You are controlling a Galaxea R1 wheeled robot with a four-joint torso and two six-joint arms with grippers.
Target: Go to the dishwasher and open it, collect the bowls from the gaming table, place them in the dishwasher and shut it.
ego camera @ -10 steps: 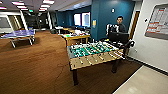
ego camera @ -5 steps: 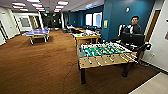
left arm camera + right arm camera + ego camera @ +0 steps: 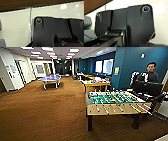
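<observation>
The gaming table (image 3: 96, 84), long with a white top and a yellow edge strip, stands by the blue wall behind the foosball table (image 3: 113, 103). I cannot make out the bowls on it from here. The dishwasher is out of view. In each wrist view the robot's dark plate hangs over a pale floor (image 3: 15, 28) (image 3: 161, 25) next to the brown carpet (image 3: 15, 4).
Brown carpet (image 3: 42, 114) stretches ahead and to the left. The foosball table, with its green pitch and rods, is close on the right. A blue ping-pong table (image 3: 50, 78) stands far left. A person (image 3: 151, 72) stands behind a dark rig (image 3: 147, 88) at the right.
The whole head view has shifted right and the foosball table looks larger, so the camera has turned left and come closer. Nothing in the room itself has moved.
</observation>
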